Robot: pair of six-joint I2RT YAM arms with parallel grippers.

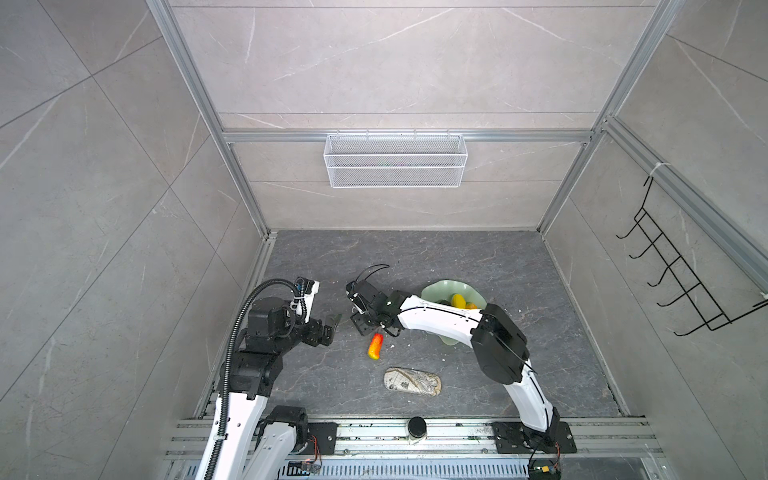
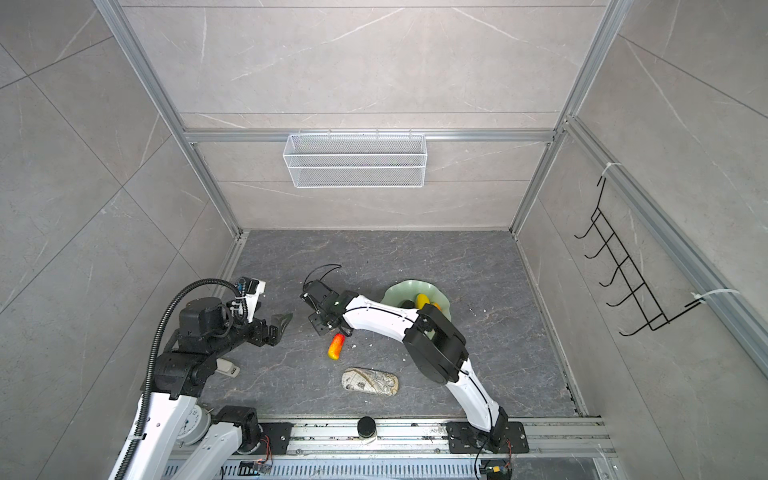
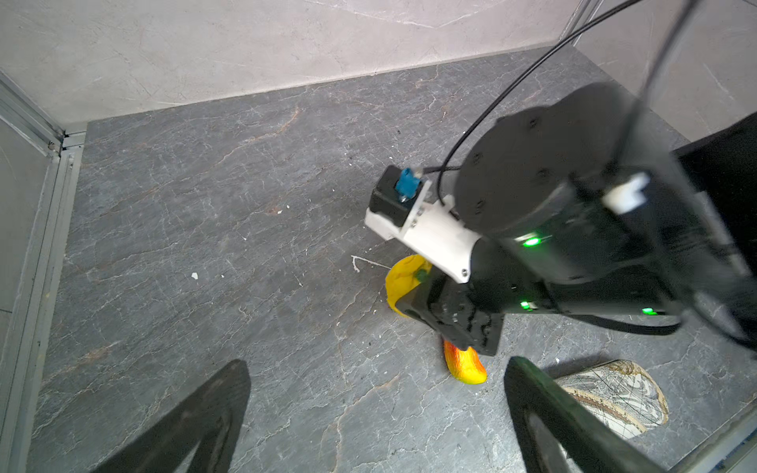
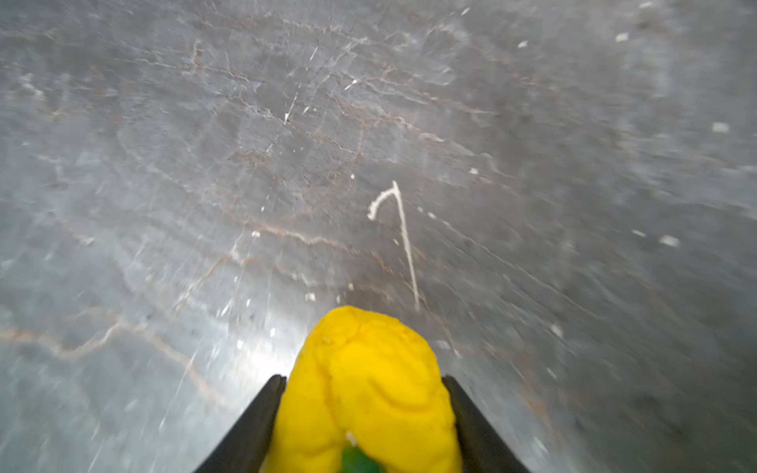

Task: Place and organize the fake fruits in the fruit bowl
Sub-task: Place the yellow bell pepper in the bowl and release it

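Right wrist view settles it: your right gripper (image 4: 362, 379) has both dark fingers pressed against the flanks of the round, lumpy, glossy yellow fake fruit (image 4: 368, 409) with the green stem, about half-closed round it, low over the dark grey stone-look tabletop (image 4: 286, 164). You cannot tell from here whether the fruit has left the surface. The step in hand is the pick-up of this piece. Your left gripper (image 3: 379, 362) is spread wide, holds nothing and hangs off to the side.

In both top views the wide, pale mint-green bowl with the wavy rim (image 1: 440, 286) sits behind your right forearm. A long yellow piece (image 1: 458, 300) and an orange one (image 1: 471, 306) lie inside; the arm may hide more. One red-orange-to-yellow oblong fruit (image 1: 375, 346) lies on the table just beside the right gripper. Leave the beige patterned oblong pouch (image 1: 411, 380) near it alone.

Next, I judge, you lift clear, carry the fruit over the rim and release it in a free spot. Mind the oblong fruit by your fingertips as you rise.
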